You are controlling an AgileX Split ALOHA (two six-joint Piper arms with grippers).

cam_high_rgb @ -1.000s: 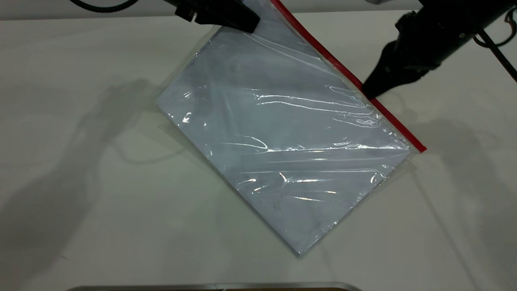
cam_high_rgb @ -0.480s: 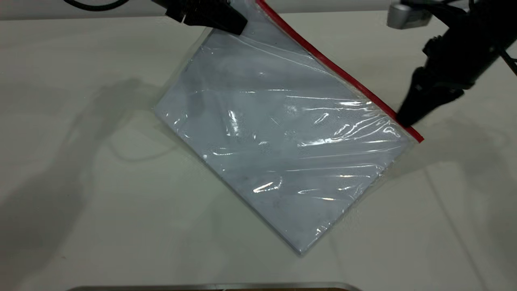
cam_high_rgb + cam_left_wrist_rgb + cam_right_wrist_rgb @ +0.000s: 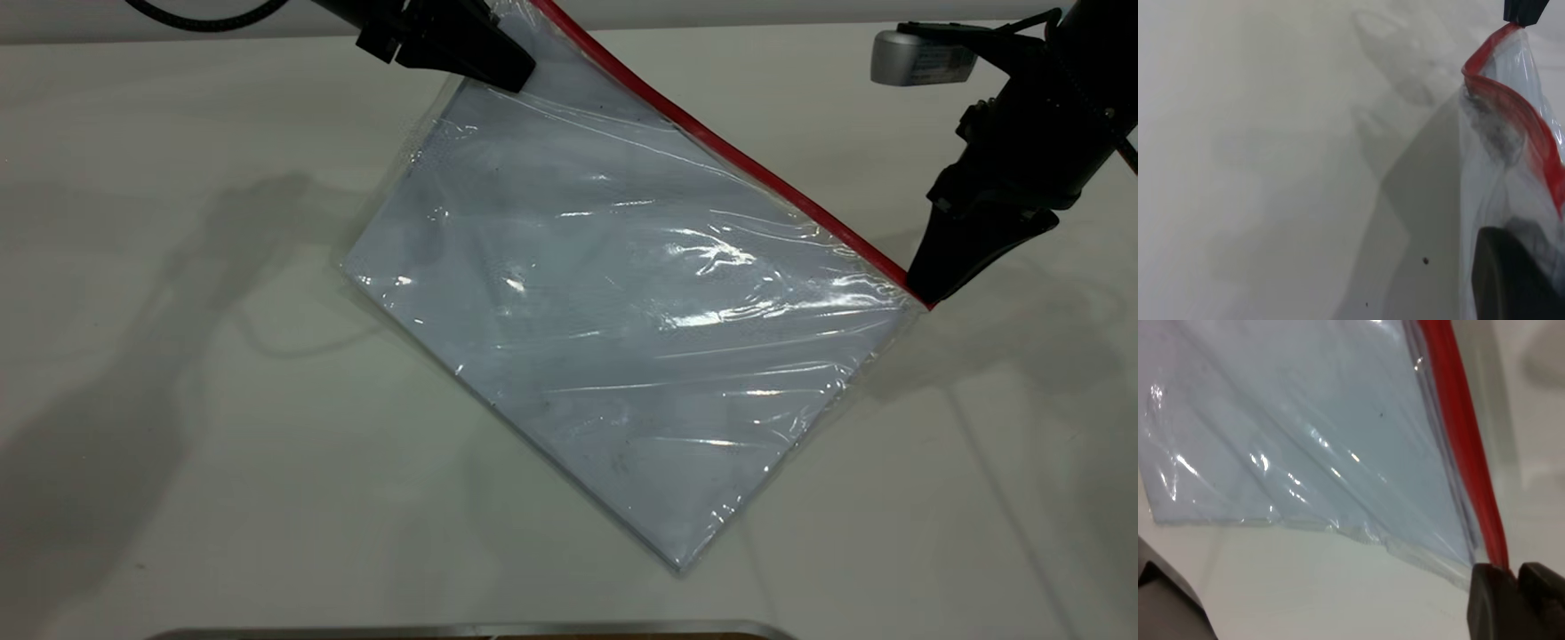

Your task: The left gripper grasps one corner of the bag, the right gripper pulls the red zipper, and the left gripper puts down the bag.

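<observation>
The bag (image 3: 622,320) is a clear pouch with white paper inside, lying slanted on the table with its far corner lifted. The red zipper (image 3: 711,142) runs along its upper right edge. My left gripper (image 3: 520,80) is shut on the corner of the bag (image 3: 533,36) at the far end of the strip and holds it raised; one black finger (image 3: 1511,280) shows behind the plastic. My right gripper (image 3: 925,298) is opening on the red zipper (image 3: 1465,433) at its near right end, with the fingertips (image 3: 1488,600) letting go of the strip.
A white table (image 3: 178,400) lies all round the bag. A grey metal edge (image 3: 462,631) runs along the near side. Both arms cast shadows on the table at left and right.
My right gripper has slid along the red zipper from about two thirds down to its near right end. My left gripper has shifted slightly left with the lifted corner.
</observation>
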